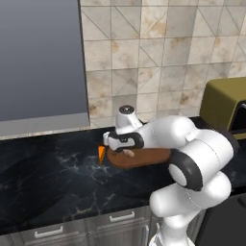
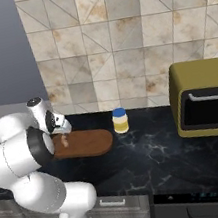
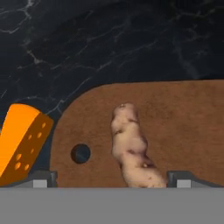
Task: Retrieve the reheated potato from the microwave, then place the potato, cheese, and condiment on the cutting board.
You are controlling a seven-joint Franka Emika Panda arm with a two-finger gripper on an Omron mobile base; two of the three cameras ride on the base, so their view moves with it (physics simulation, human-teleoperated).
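Note:
The potato (image 3: 130,146) lies on the reddish-brown cutting board (image 3: 188,127) near its hole end, between my spread fingertips (image 3: 42,179) and free of them. My gripper (image 3: 111,181) is open just above it. The orange cheese (image 3: 21,140) wedge rests on the black counter, just off the board's end. In the left base view the gripper (image 1: 115,143) hovers over the board (image 1: 149,157), with the potato (image 1: 128,153) and cheese (image 1: 101,153) below it. The blue-capped condiment (image 2: 120,120) bottle stands on the counter just beyond the board (image 2: 89,143). The microwave is out of view.
An olive-yellow toaster oven (image 2: 206,99) stands at the right on the dark marble counter (image 2: 155,158). A grey panel (image 1: 41,62) hangs over the left of the counter, with the tiled wall behind. Drawers (image 1: 81,228) run below the counter's front edge.

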